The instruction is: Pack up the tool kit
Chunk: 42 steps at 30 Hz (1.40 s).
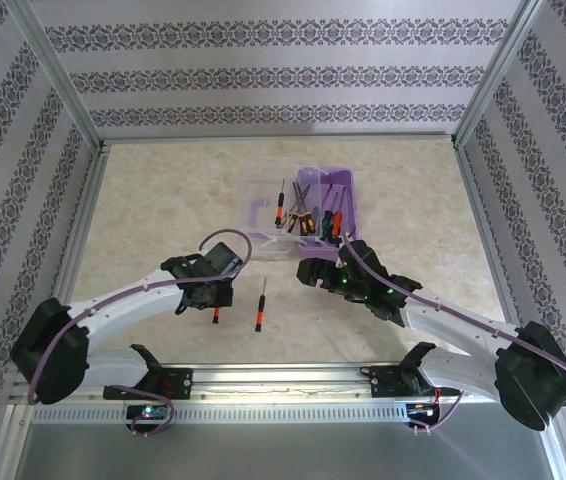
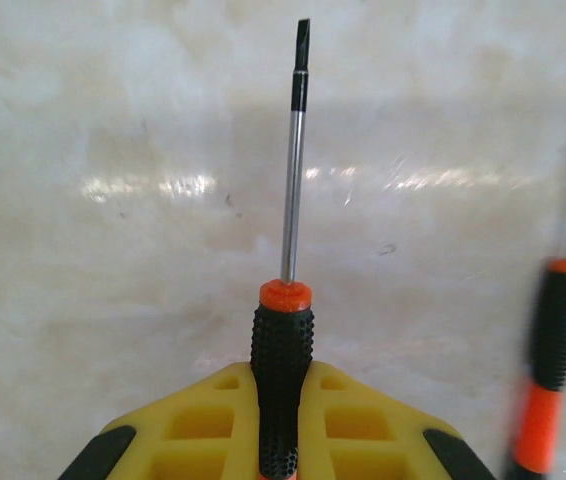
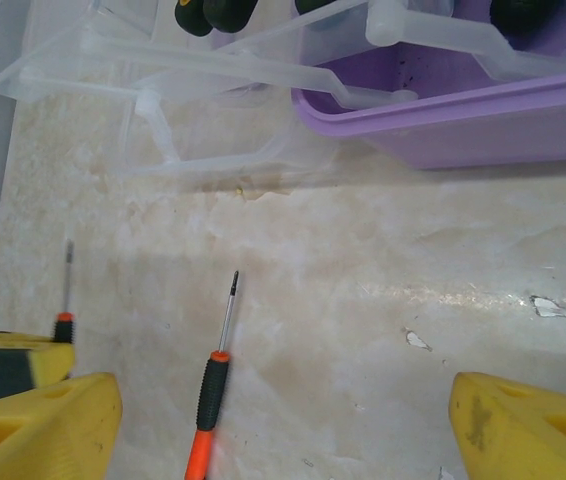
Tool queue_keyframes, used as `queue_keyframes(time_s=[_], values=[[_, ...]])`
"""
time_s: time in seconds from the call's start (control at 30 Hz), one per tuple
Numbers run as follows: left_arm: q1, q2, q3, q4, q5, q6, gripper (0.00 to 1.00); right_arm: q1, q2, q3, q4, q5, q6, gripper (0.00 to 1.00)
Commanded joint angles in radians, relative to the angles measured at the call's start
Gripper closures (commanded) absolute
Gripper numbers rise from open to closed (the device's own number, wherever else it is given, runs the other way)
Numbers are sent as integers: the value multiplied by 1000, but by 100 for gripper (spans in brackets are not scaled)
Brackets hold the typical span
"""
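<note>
Screwdriver (image 2: pixel 282 350) w/ black handle & orange collar is clenched in my left end effector (image 2: pixel 281 405), shaft pointing out over the tabletop (image 2: pixel 113 250). My right end effector (image 3: pixel 283 420) hangs released, fingers spread, nr the purple box (image 1: pixel 355 200). Box sits mid-tabletop, clear lid (image 1: pixel 258 215) open at its left, several screwdrivers (image 1: pixel 313 220) inside; one loose screwdriver (image 1: pixel 260 305) lies betw. my end effectors.

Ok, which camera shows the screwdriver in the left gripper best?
Left wrist: the held screwdriver sits centred, handle pinched in the left gripper, flat tip sharp. Top external shows it tiny; right wrist, mostly shaft.
</note>
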State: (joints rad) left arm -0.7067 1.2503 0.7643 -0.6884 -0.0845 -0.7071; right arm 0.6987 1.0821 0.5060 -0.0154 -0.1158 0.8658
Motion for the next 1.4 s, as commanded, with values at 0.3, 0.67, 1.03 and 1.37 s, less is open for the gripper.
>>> queue_keyframes(time_s=[0.3, 0.67, 1.03, 1.37], values=[[8, 17, 309, -159, -105, 192, 88, -29, -80, 17, -71, 44, -32, 14], [50, 341, 720, -139, 8, 325, 89, -83, -177, -33, -97, 42, -30, 14], [96, 711, 1163, -213, 101, 329, 90, -161, -309, -130, -120, 3, -13, 14], [154, 846, 1312, -309, 101, 336, 90, -205, -326, -150, -118, -32, -15, 14]])
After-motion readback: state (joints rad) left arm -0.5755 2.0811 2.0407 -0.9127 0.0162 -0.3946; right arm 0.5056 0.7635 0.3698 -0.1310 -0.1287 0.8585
